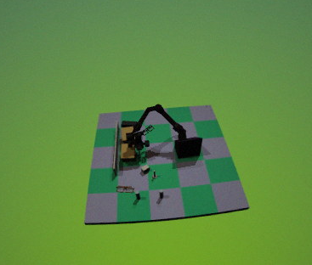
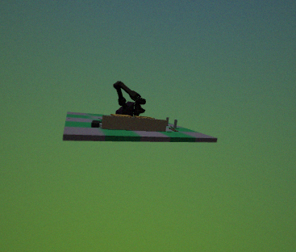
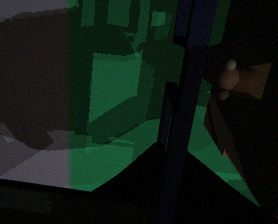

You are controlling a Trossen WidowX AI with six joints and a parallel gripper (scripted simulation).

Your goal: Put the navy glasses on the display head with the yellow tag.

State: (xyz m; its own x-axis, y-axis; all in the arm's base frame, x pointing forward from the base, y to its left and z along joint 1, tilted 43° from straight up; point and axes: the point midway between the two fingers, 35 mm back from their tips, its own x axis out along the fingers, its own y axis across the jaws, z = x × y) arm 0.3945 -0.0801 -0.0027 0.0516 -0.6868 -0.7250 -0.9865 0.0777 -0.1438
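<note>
Navy glasses (image 1: pixel 149 129) (image 3: pixel 195 75) are grasped in the clenched pincer (image 1: pixel 138 138) (image 3: pixel 166 153), held above the checkered surface (image 1: pixel 196 172) (image 2: pixel 121 138), near the tan blocks (image 1: pixel 127 153). An upright board (image 1: pixel 116 147) (image 2: pixel 133 123) stands just beside those blocks; the wrist view is dark.

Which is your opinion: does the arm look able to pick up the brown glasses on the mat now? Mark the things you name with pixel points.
Probably not yet: the arm's gripper (image 1: pixel 145 143) is already shut on something, likely the navy glasses. The way to the brown glasses (image 1: pixel 125 189) looks fairly free from above.
</note>
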